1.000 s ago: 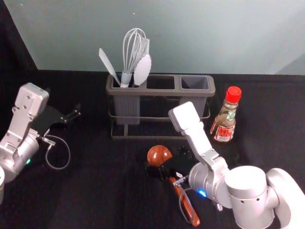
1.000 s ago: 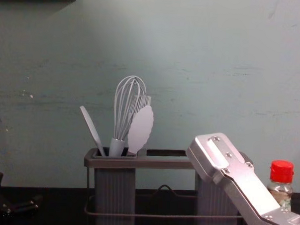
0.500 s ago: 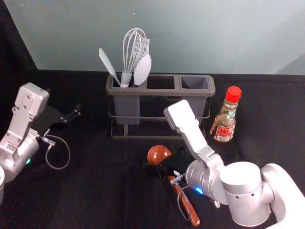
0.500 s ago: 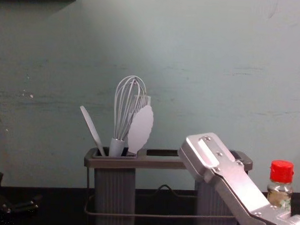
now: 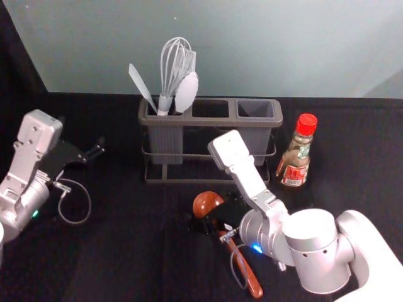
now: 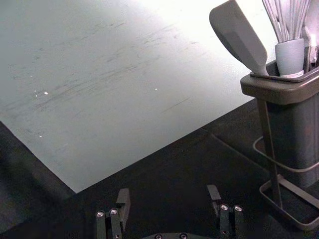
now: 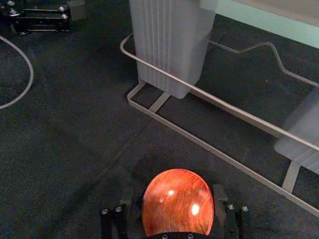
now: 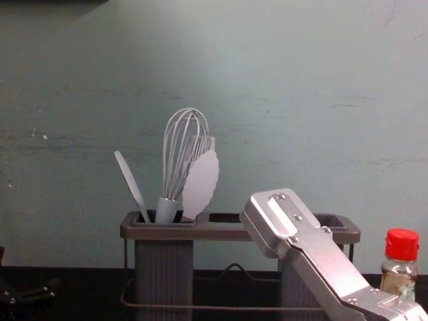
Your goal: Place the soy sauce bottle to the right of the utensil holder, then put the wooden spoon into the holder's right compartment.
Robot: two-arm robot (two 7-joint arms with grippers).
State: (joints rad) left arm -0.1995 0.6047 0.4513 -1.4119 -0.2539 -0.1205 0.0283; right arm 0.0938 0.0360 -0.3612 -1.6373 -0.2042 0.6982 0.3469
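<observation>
The soy sauce bottle (image 5: 294, 165) stands upright just beside the right end of the utensil holder (image 5: 233, 110), so the first half of the job looks done, and its spot leaves the right compartment (image 5: 255, 109) reachable from above. The wooden spoon (image 5: 249, 274) lies on the counter (image 5: 138, 251) in front of the holder, its bowl towards the rack and its handle slanting back towards the robot's right. The right gripper (image 7: 172, 191) is low over the bowl end, its fingers parted with the round bowl between them; they do not appear to have clamped it. Taking the spoon near that end makes sense, I'd judge, because it leaves the long handle free to go down first, bowl up, much as the whisk (image 5: 174, 66) and the pale spatula (image 5: 142, 87) stand in the left compartment. The step in hand seems to be settling the grasp; next the fingers need to close squarely, then lift high enough to turn the handle downward and clear the rim. The smooth, curved bowl could roll or slip if caught off-centre, and a swinging handle could knock the bottle. The left gripper (image 6: 168, 191) is parked off to the left of the holder, fingers spread with nothing between them.
</observation>
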